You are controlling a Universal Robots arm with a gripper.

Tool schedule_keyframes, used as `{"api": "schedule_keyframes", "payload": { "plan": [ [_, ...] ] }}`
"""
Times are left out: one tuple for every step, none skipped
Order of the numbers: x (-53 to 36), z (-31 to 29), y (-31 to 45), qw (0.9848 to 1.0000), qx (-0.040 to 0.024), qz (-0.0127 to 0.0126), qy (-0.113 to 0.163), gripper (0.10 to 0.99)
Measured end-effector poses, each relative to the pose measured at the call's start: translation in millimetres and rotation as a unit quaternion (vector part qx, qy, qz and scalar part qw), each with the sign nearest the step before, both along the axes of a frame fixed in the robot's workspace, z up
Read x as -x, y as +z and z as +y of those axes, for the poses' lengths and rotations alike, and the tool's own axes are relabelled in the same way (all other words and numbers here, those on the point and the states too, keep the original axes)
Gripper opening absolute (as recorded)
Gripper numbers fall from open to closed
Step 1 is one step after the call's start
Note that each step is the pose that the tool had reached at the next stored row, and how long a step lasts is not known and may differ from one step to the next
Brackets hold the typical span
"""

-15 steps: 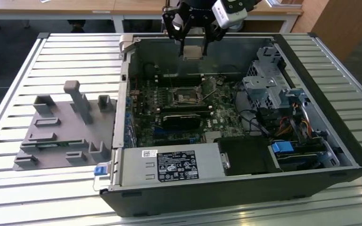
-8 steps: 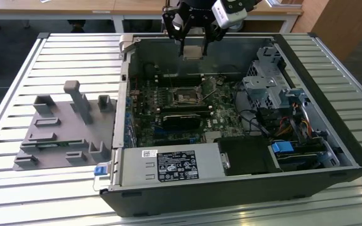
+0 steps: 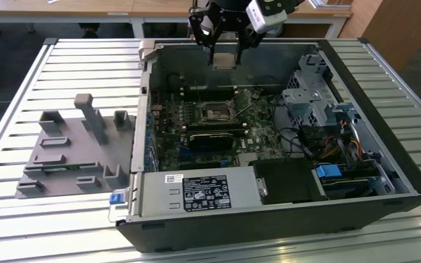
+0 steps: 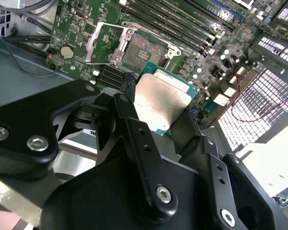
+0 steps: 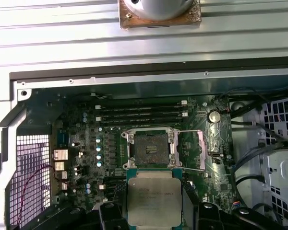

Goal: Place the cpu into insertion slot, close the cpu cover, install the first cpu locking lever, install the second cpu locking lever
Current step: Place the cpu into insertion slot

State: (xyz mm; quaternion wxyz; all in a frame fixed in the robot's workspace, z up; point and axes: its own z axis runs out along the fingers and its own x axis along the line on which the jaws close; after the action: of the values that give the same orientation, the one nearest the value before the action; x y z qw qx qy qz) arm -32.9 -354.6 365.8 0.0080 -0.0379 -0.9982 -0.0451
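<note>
Fingers (image 4: 139, 139) of the gripper (image 3: 225, 55) are closed on the chip (image 3: 225, 60), clamping it by two opposite edges with its silvery metal top bare between them. The chip hangs in the air over the far part of the open computer case (image 3: 386, 164), clear of the green circuit board (image 3: 195, 137) and well apart from the socket (image 3: 215, 113).

In both wrist views the socket (image 5: 150, 147) lies empty, its dark square centre exposed. The thin metal cover (image 5: 202, 149) is swung open and stands tilted up just beside the socket; green board shows through its square window. In the first wrist view the chip (image 5: 153, 199) sits just short of the socket.

A grey power supply box (image 3: 195, 192) fills the near corner of the case. On the exterior view's left, a grey moulded holder (image 3: 72, 148) rests on the slatted table (image 3: 20, 82).
</note>
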Motion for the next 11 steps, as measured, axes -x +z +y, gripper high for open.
{"api": "schedule_keyframes", "payload": {
  "plan": [
    [0.0, 0.0, 0.0, 1.0, 0.0, 0.0, 0.0, 0.541],
    [0.0, 0.0, 0.0, 1.0, 0.0, 0.0, -0.001, 0.541],
    [0.0, 0.0, 0.0, 1.0, 0.0, 0.0, -0.001, 0.541],
    [0.0, 0.0, 0.0, 1.0, 0.0, 0.0, -0.002, 0.541],
    [0.0, 0.0, 0.0, 1.0, 0.0, 0.0, -0.002, 0.541],
    [0.0, 0.0, 0.0, 1.0, 0.0, 0.0, -0.003, 0.541],
    [0.0, 0.0, 0.0, 1.0, 0.0, 0.0, -0.004, 0.541],
    [0.0, 0.0, 0.0, 1.0, 0.0, 0.0, -0.004, 0.541],
    [0.0, 0.0, 0.0, 1.0, 0.0, 0.0, -0.005, 0.541],
    [0.0, 0.0, 0.0, 1.0, 0.0, 0.0, -0.005, 0.541],
    [0.0, 0.0, 0.0, 1.0, 0.0, 0.0, -0.006, 0.541]
  ]
}}
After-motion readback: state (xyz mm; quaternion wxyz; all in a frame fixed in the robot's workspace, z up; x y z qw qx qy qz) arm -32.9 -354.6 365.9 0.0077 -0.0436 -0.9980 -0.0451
